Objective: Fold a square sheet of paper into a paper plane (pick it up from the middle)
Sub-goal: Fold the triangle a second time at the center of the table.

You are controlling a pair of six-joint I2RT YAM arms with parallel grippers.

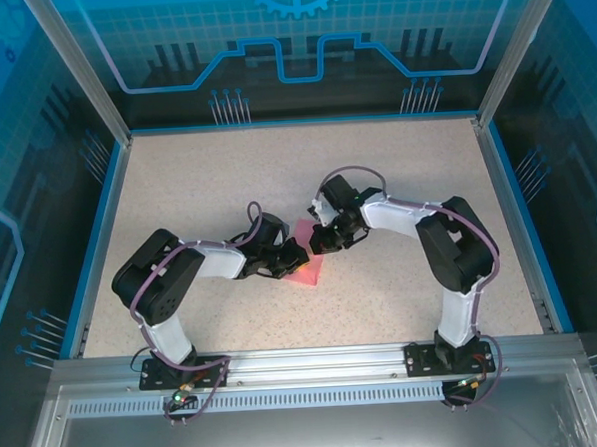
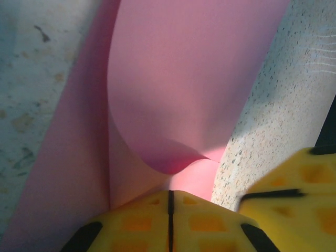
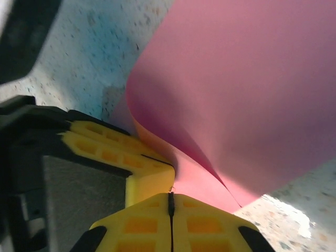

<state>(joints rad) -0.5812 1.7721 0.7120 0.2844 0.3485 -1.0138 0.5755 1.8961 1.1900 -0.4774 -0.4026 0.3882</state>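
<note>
You're pinching the square sheet of paper (image 1: 307, 271) mid-table, left gripper (image 2: 170, 202) clamped on it and right gripper (image 3: 170, 203) shut, moving over it; align edges before creasing.

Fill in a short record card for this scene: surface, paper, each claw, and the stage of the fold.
surface: speckled table
paper: pink sheet, mid-table, between the two claws
paper shape: bent over itself in a soft curl, not pressed flat
left claw: shut, pinching the sheet at the curl
right claw: shut, holding nothing, moving over the sheet
claw spacing: tips close together over the sheet
stage: fold begun, no crease or plane shape yet
</note>
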